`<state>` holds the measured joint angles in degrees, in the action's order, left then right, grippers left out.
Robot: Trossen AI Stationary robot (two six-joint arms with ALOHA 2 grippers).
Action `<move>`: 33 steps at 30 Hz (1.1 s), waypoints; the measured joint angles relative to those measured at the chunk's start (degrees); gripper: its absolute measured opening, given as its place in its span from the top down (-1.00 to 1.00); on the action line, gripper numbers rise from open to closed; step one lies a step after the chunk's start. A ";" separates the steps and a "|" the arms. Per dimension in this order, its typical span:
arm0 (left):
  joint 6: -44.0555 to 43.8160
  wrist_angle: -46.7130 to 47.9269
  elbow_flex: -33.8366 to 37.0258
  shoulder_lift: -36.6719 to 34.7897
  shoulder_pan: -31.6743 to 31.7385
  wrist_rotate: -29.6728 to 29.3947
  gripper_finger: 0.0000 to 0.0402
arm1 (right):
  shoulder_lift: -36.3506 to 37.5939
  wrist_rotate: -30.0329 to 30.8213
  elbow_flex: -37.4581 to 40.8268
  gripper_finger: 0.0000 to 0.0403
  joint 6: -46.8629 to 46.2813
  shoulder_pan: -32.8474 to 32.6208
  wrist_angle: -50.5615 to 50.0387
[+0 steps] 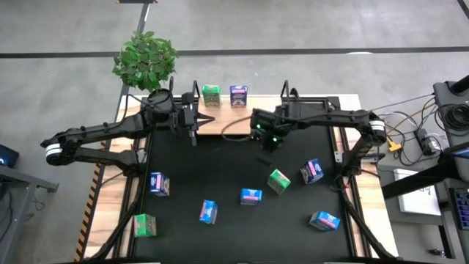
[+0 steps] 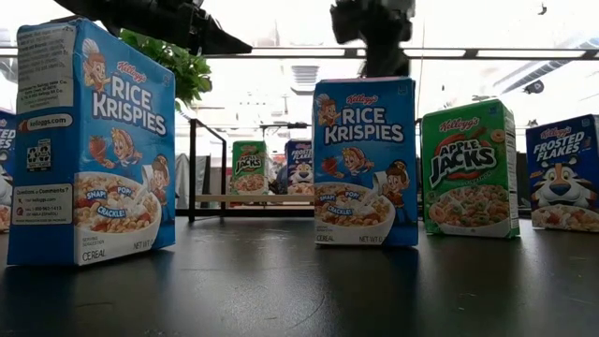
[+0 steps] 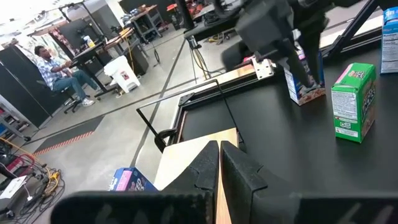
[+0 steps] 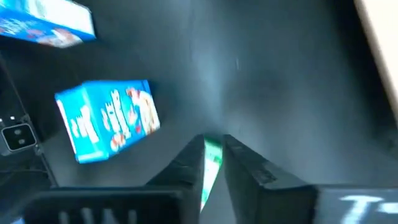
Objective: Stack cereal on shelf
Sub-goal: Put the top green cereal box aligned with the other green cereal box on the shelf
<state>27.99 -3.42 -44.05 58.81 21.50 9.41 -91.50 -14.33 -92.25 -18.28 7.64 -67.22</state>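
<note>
The shelf (image 1: 220,121), a light wood board with black uprights, stands at the table's far edge. A green cereal carton (image 1: 211,94) and a purple one (image 1: 239,94) stand on it. Several more cartons stand scattered on the black mat, among them a green one (image 1: 278,180) and a blue one (image 1: 251,196). My left gripper (image 1: 193,126) hovers shut over the shelf's near edge, holding nothing. My right gripper (image 1: 265,141) hangs above the mat just in front of the shelf, tilted down. Its fingers (image 4: 211,155) stand a narrow gap apart with nothing held. A strip of green shows through the gap.
A potted plant (image 1: 145,57) stands at the table's far left corner. Cables and gear (image 1: 421,136) lie off the right side. In the low view large cartons (image 2: 94,150) (image 2: 365,164) stand close to the camera. A person (image 3: 59,68) sits in the room beyond.
</note>
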 joint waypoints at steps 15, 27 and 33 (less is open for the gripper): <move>0.00 0.88 0.00 0.00 0.00 0.00 1.00 | 4.81 4.26 8.68 -0.36 -24.29 -8.85 -5.32; -0.46 1.50 0.00 0.00 0.00 0.00 1.00 | 4.28 12.11 8.90 -0.34 -34.32 -16.89 -6.56; -1.39 1.76 0.00 0.00 -0.02 0.00 1.00 | 4.26 16.18 8.90 -0.31 -35.33 -20.17 -6.06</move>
<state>26.59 -1.66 -44.05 58.81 21.47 9.41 -87.24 1.85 -83.35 -53.61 -12.53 -73.28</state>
